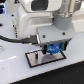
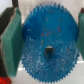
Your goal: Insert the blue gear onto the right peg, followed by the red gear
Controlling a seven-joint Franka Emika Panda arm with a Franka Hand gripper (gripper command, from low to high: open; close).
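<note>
A: Start with the exterior view. What is the pincer (image 1: 54,49) doing?

B: It hangs low over the grey black-edged plate (image 1: 44,59), which lies flat on the white worktop (image 1: 15,70). A patch of bright blue shows between its fingers: that is the blue gear (image 1: 53,49), pinched there just above the plate.

A: How wide are the fingers?

B: From this side it is hard to say. The arm's bulky white body fills the upper part of the picture, and the fingertips are a small blur of green and blue.

A: Any pegs, or the red gear?

B: I can make out only one peg on the plate; the picture is too coarse and the pincer covers part of it. I see no red here.

A: And the wrist view?

B: Much plainer. The blue gear (image 2: 48,46) fills the middle, teeth all round and a small dark hole at the hub. A green pad (image 2: 12,45) presses its rim on one side and a second green pad (image 2: 81,50) on the other, so the pincer is spread about as wide as the gear and gripping it by the edges.

A: Anything cut off?

B: The second pad is cut off by the frame edge. A scrap of red (image 2: 4,80) sits in one corner, too little to tell what it is. The gear hides whatever lies beneath it.
</note>
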